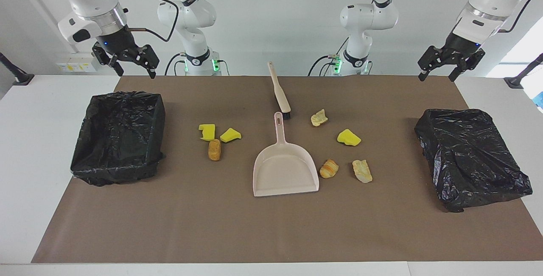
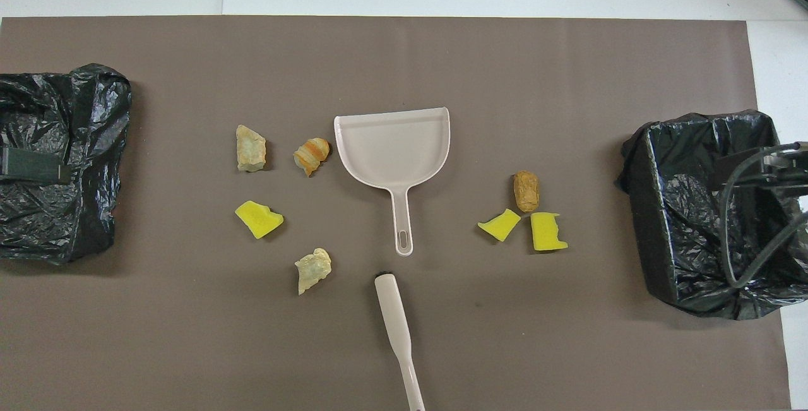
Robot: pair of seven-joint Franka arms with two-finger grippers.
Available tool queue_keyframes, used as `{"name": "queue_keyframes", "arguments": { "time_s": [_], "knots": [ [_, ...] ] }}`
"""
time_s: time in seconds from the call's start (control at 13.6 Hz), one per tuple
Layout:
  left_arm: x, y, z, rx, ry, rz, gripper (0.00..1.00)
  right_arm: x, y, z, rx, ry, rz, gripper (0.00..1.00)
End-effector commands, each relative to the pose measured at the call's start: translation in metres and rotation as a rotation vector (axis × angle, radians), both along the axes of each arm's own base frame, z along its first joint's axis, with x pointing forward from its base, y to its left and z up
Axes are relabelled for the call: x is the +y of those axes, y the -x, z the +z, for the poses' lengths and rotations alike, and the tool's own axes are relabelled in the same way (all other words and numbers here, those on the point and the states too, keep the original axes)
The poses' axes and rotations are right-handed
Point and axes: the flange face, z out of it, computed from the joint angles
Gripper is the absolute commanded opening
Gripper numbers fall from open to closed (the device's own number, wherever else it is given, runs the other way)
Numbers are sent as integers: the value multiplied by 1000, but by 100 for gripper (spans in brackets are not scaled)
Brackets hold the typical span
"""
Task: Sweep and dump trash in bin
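Brown mat point(image 1: 271, 225) on white table point(image 1: 25, 174) — white wall — both tools point(image 1: 129, 62) point(image 1: 449, 63) agape, empty.

Brown mat point(image 1: 271, 225); white table point(image 1: 34, 161)

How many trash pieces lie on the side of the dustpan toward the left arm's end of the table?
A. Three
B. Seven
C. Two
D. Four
D. Toward that end of the dustpan lie two pale lumps, one yellow chunk and one striped orange lump.
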Motion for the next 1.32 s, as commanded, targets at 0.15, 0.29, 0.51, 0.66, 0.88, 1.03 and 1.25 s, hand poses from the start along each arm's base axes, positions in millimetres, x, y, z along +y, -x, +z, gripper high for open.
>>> {"name": "queue_keyframes", "arguments": {
  "time_s": [0.15, 0.29, 0.51, 0.66, 0.88, 1.03, 1.25],
  "knots": [
    [-3, 6, 2, 20, -16, -2, 100, -2, 7, 1, -4, -25, 9, 100],
    [-5, 8, 0, 18, -12, -6, 100, -2, 7, 1, -4, -25, 9, 100],
    [-25, 5, -12, 34, -9, -33, 100, -2, 7, 1, -4, -25, 9, 100],
    [-47, 7, -31, 70, -9, -30, 100, -2, 7, 2, -5, -25, 9, 100],
    [-91, 16, -69, 114, -17, -18, 100, -2, 7, 1, -4, -25, 9, 100],
    [-125, 33, -88, 125, -20, 13, 100, -2, 7, 1, -2, -25, 9, 100],
    [-165, 60, -109, 124, -14, 114, 100, -2, 7, 1, -4, -25, 9, 100]
  ]
}}
